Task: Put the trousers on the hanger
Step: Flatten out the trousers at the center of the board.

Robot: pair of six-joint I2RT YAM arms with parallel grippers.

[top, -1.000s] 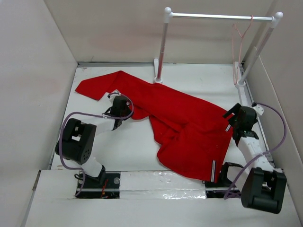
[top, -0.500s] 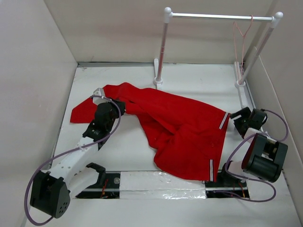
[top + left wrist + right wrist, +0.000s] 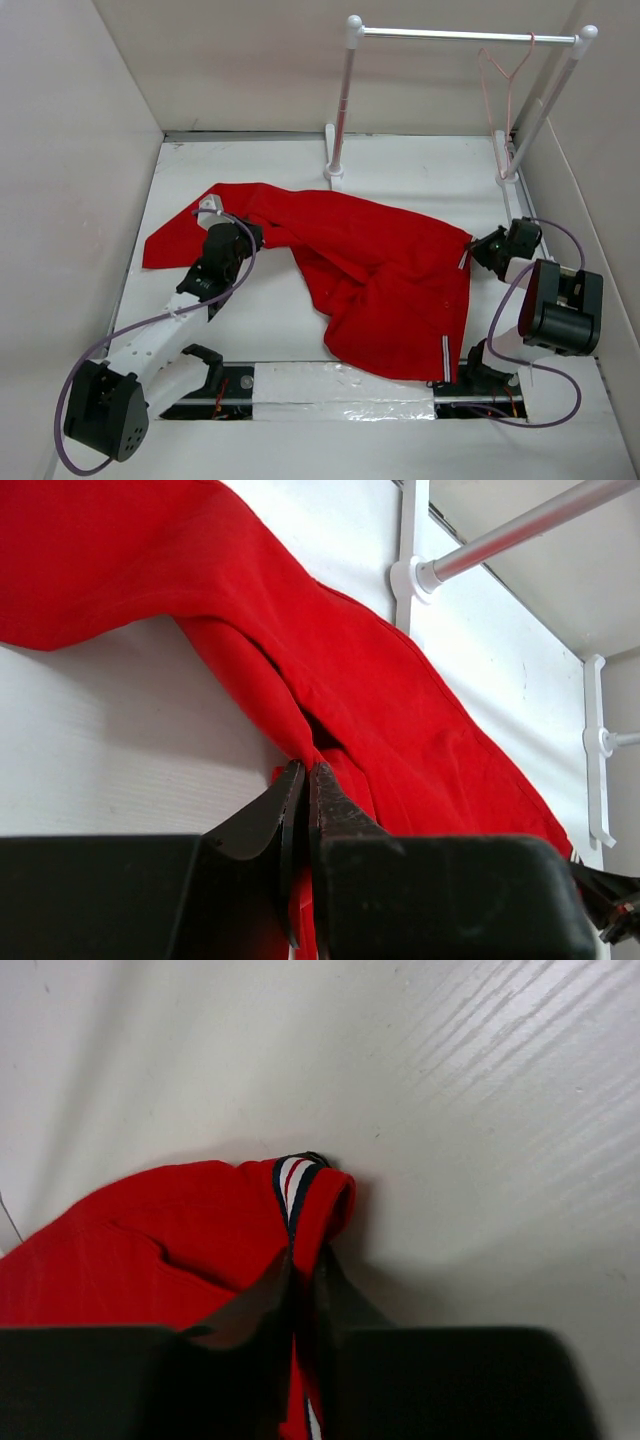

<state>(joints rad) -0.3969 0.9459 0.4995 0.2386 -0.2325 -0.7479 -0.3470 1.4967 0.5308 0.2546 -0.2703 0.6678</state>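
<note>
At nine o'clock, left gripper: tips pressed together on a bunched fold of the trousers, with red cloth squeezed between them in the wrist view.
Trousers: spread across the middle of the table, one leg trailing toward ten o'clock, the broad end sagging toward six.
At three o'clock, right gripper: clamped on the striped hem corner, pinching right at the trim.
Hanger: hooked on the rack bar at one o'clock, well apart from the cloth.
Step in hand: probably gathering and lifting on a two-point hold; nothing on the hanger yet.
Next move: likely raising both holds together, carrying toward one o'clock, then draping a leg over the hanger's lower wire.
Edges and room: side wall close at three o'clock, rack post just inside it; open tabletop at seven; free air under the bar.
</note>
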